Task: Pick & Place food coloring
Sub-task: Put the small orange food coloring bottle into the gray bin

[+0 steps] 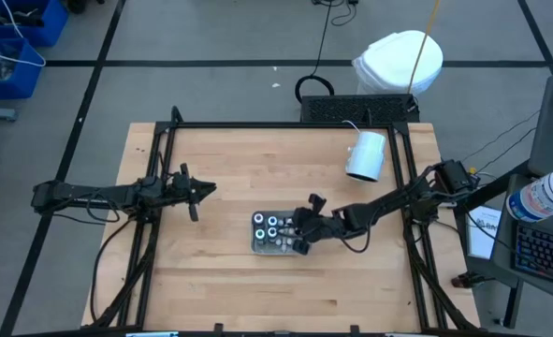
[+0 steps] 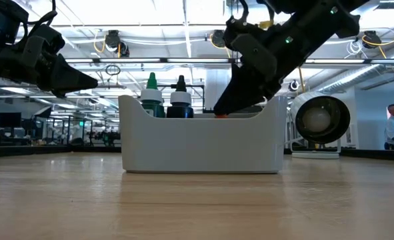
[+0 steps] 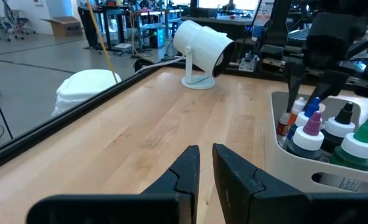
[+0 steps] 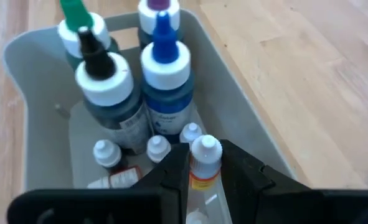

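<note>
Closest to the lens in the right wrist view, the right gripper (image 4: 203, 155) has its two dark fingers clamped on a small bottle (image 4: 205, 163) of food coloring with a white cap and an orange band. It is held at the height of the pale bin's rim. In the high view this gripper (image 1: 299, 229) is at the right-hand end of the bin (image 1: 257, 245), just below the frame's centre.

The grip is made, so the step in hand looks like either lifting this bottle out or setting it down; the pictures do not settle which. Either way the next move calls for a straight vertical path, because the bin wall and two more white-capped small ones (image 4: 157, 147) are just beside it.

The held bottle stands upright, with its long axis vertical and its cap pointing up. The taller bottles (image 4: 164, 68) behind it, towards the top of the frame, also stand upright with their nozzles up.

The left gripper (image 1: 201, 190) waits over bare table (image 1: 220, 159) at centre left, well apart, with its fingers drawn almost together on nothing.
</note>
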